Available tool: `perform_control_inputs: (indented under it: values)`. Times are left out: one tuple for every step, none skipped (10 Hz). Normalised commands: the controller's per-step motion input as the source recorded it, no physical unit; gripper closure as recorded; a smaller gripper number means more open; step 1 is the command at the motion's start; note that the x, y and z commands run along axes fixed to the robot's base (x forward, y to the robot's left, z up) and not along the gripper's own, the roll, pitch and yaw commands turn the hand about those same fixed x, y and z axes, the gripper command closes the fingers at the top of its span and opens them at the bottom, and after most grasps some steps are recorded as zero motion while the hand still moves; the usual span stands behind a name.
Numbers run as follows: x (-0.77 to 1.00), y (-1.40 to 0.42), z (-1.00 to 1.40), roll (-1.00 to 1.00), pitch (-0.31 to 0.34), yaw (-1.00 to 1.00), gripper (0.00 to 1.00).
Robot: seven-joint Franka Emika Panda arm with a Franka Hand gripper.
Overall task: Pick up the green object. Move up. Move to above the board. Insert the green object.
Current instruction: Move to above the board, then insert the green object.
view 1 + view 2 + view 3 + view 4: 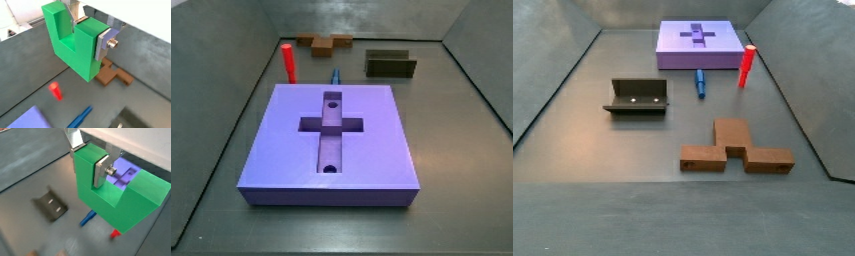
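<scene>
Clamped on the green object [72, 42], the gripper [90, 34] showed only in both wrist views; neither side view caught it. One silver finger [107, 41] with its round screw pressed flat on one prong of the green U-shaped block [119, 192], and the block hung between the plates, lifted clear of the grey floor [27, 65]. The other finger was mostly hidden behind the green plastic.

Under the held piece, in a wrist view, a brown block [112, 75] lay on the floor, with the slim red cylinder [56, 90] and a blue rod [79, 117] farther away, and a corner of the board [29, 120] at the frame edge. In a wrist view the fixture [51, 203] appeared blurred on the floor.

In a side view the board [289, 150] filled the middle, its cross-shaped recess and two round holes empty. From the board, the red cylinder [287, 61] stood upright at about 11 o'clock, the brown block [325, 43] at 12 o'clock, and the fixture [390, 64] at about 1 o'clock. The blue rod [700, 81] lay just beside the board, between it and the fixture [637, 97].
</scene>
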Motion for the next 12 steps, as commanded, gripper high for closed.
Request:
perform_control_inputs:
  values:
    - [0.09,-1.4,0.19,0.0,0.055,-0.12,1.0]
    - [0.1,-1.4,0.2,0.0,0.084,-0.06,1.0]
    - [0.11,-1.4,0.21,0.01,0.102,-0.03,1.0]
    - [0.15,-1.4,0.21,0.0,0.12,-0.02,1.0]
    - [0.16,-1.4,0.21,0.01,0.135,0.0,1.0]
    - [0.23,-1.4,0.23,0.0,0.163,0.0,1.0]
    - [0.15,-0.78,0.13,0.01,0.164,0.0,1.0]
    - [0.1,-0.28,0.06,0.02,0.151,0.0,1.0]
    - [0.08,-0.17,0.04,0.0,0.121,0.0,1.0]
    - [0.0,-0.02,0.0,0.0,0.0,0.0,1.0]
    - [0.0,-0.03,0.0,0.0,0.0,0.0,1.0]
    - [0.0,-0.01,-0.01,-0.02,0.0,0.0,1.0]
